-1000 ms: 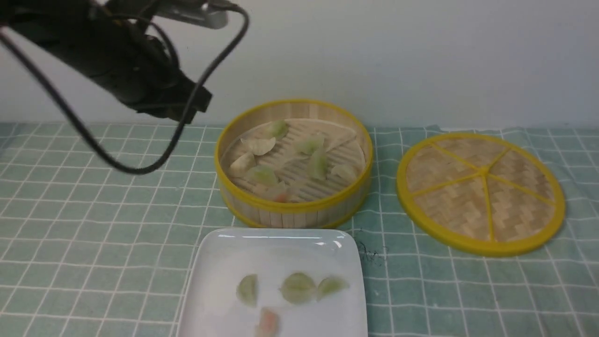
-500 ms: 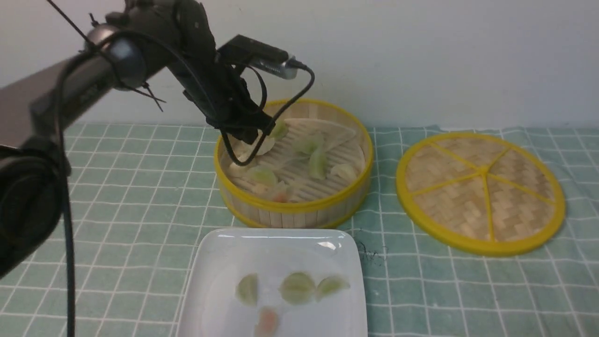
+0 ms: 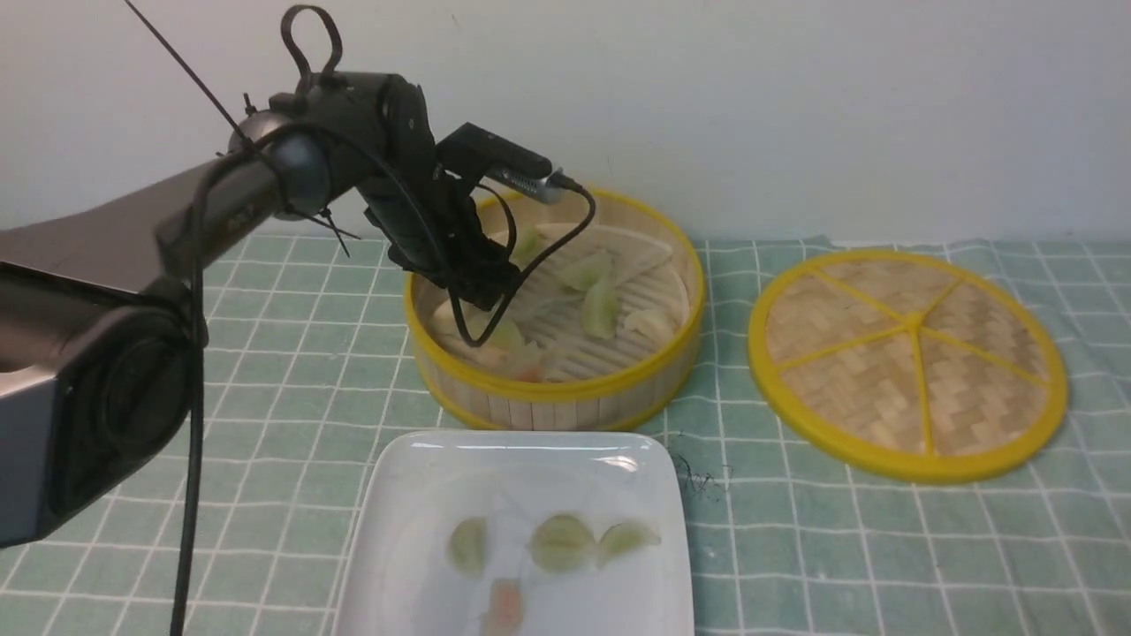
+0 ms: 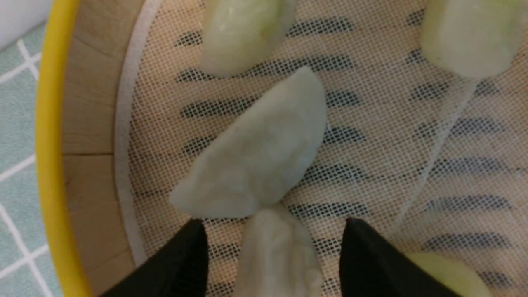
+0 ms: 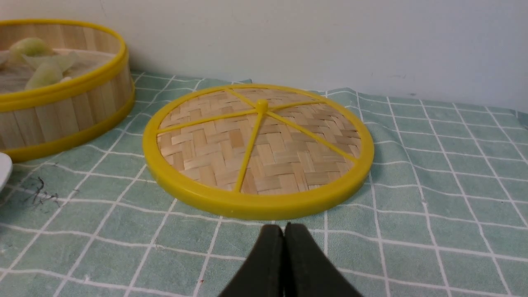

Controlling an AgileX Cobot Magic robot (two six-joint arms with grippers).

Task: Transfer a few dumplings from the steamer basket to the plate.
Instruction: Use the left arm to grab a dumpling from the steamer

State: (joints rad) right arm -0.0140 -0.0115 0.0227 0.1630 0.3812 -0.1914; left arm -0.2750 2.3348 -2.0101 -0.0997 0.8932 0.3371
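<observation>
The steamer basket (image 3: pixel 565 397) stands at the middle back and holds several dumplings (image 3: pixel 601 309). My left gripper (image 3: pixel 484 287) is down inside the basket's left part. In the left wrist view it (image 4: pixel 274 225) is open, and its jaws stand on either side of a whitish dumpling (image 4: pixel 276 251) without touching it. A larger whitish dumpling (image 4: pixel 260 156) lies just beyond. The plate (image 3: pixel 415 495) sits in front of the basket with several dumplings (image 3: pixel 561 543) on it, one of them orange-pink (image 3: pixel 504 605). My right gripper (image 5: pixel 284 231) is shut and empty, low over the cloth.
The flat woven lid (image 3: pixel 910 349) lies to the right of the basket, just ahead of my right gripper in the right wrist view (image 5: pixel 258 152). A green checked cloth (image 3: pixel 265 380) covers the table. A white wall is close behind the basket.
My left arm has swung from high at the left down and rightward into the basket's left part. The dumplings on the plate have not moved.
</observation>
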